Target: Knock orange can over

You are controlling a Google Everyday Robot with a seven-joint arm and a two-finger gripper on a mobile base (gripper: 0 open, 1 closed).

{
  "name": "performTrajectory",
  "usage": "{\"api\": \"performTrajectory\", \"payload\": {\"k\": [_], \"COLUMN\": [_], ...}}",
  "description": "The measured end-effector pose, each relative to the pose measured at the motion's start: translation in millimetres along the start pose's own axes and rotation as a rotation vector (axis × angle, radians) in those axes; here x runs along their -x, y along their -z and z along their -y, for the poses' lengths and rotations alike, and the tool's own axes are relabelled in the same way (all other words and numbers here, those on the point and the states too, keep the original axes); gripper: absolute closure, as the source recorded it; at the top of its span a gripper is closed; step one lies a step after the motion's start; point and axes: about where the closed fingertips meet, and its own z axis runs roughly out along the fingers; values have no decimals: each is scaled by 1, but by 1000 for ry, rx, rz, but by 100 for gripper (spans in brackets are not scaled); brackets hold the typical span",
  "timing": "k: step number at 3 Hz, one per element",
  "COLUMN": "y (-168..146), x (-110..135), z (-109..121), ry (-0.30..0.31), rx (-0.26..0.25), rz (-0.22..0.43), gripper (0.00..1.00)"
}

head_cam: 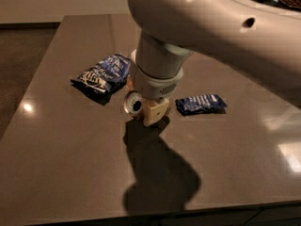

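The orange can is tipped sideways over the dark table near its middle; only its silver top with the dark drinking hole and a sliver of its body show. My gripper sits right against the can's right side, with one pale finger beside it. The white arm and wrist come down from the upper right and hide the rest of the can and the other finger.
A large blue crinkled snack bag lies just left and behind the can. A smaller blue bag lies to the right of the gripper. The arm's shadow falls toward the table's front edge.
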Motion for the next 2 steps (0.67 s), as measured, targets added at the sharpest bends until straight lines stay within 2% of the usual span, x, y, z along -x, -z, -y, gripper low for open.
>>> {"api": "performTrajectory", "payload": {"k": [2], "y": [-19], "x": [1], "z": [-7], "ry": [41], "rx": [56], "rz": [-52], "gripper": [12]}}
